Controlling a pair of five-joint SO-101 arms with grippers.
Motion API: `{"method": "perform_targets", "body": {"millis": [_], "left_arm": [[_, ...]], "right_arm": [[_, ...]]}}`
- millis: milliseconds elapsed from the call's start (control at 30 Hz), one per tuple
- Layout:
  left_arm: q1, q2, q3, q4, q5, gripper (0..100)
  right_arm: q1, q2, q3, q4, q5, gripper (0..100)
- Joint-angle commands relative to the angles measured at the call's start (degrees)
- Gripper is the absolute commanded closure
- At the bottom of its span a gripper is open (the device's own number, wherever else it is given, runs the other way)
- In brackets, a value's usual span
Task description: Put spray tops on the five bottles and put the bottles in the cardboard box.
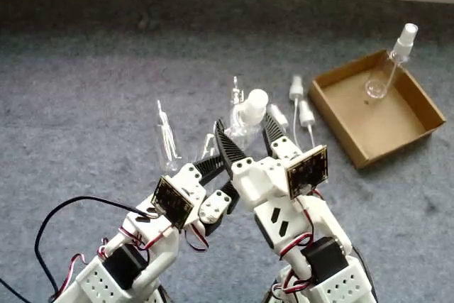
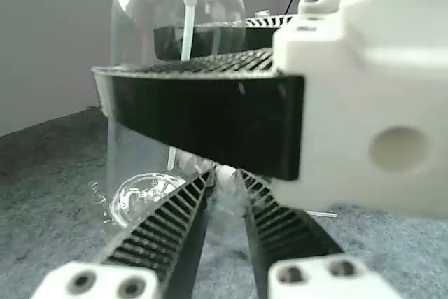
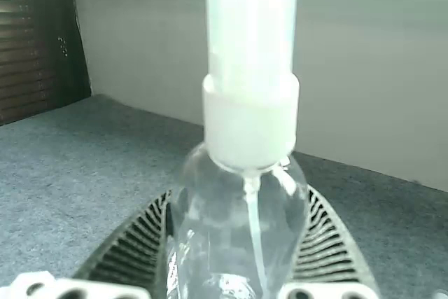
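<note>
A spray-topped bottle is being clamped by the right gripper (the left gripper is shut).

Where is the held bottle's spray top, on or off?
On. The spray top sits on the neck of the bottle in the right gripper, its tube hanging inside.

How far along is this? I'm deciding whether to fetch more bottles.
Done: one capped bottle rests in the cardboard box. In hand: the right gripper holds a second bottle, spray top already on. Left: boxing it, then fitting the loose spray tops to the uncapped bottles and boxing those.
</note>
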Motion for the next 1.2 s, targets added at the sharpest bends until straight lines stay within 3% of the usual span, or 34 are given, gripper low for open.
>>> {"method": "perform_targets", "body": {"millis": [0,267,433,600,900,1167], "left_arm": [[-1.7,-0.8,1.3,-2.7,0.4,100],[-1.9,-0.8,1.3,-2.7,0.4,100],[-6.5,-0.8,1.3,-2.8,0.5,100],[-6.8,-0.8,1.3,-2.5,0.5,100],[-6.8,-0.8,0.8,4.6,0.3,99],[-6.8,-0.8,1.3,4.6,0.3,99]], "right_arm": [[-0.8,-0.8,-1.1,0.2,0.2,91.6],[-0.6,-0.8,-1.0,0.2,0.4,91.6],[-0.6,-0.8,-0.7,0.2,0.4,91.6],[0.0,-0.8,-0.7,0.2,0.4,91.6],[19.1,-0.3,-1.3,0.2,0.4,91.6],[31.6,-0.2,-1.5,0.0,0.6,91.6]]}}
